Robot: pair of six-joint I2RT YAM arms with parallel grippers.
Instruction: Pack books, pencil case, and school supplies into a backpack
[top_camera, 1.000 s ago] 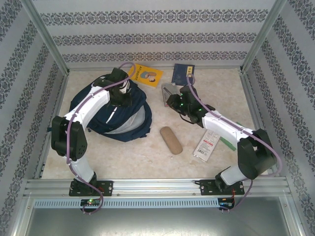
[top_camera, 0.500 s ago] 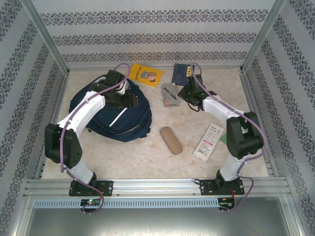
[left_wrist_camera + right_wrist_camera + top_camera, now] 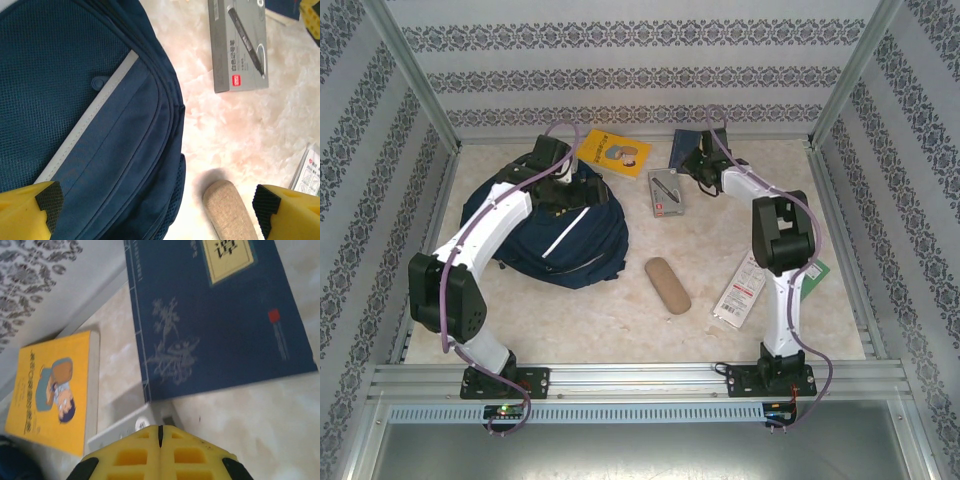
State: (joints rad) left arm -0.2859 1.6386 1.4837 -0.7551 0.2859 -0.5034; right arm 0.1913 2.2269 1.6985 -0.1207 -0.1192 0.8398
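Well, the navy backpack [image 3: 555, 238] lay on the left beneath my left gripper [image 3: 157, 207], whose jaws stood wide apart and empty. The tan pencil case [image 3: 667, 285] sat just right of the bag. My right gripper [image 3: 160, 440], fingers pressed together, hovered near the navy book [image 3: 215, 325].

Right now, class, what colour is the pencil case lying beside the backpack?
The pencil case is plain tan-brown; the top external view shows it best.

I see the navy backpack [image 3: 585, 250] lying left; yellow book [image 3: 615, 153], navy book [image 3: 686, 148], grey pen box [image 3: 667, 192] rear; tan pencil case [image 3: 667, 285], white packet [image 3: 740, 293] centre.
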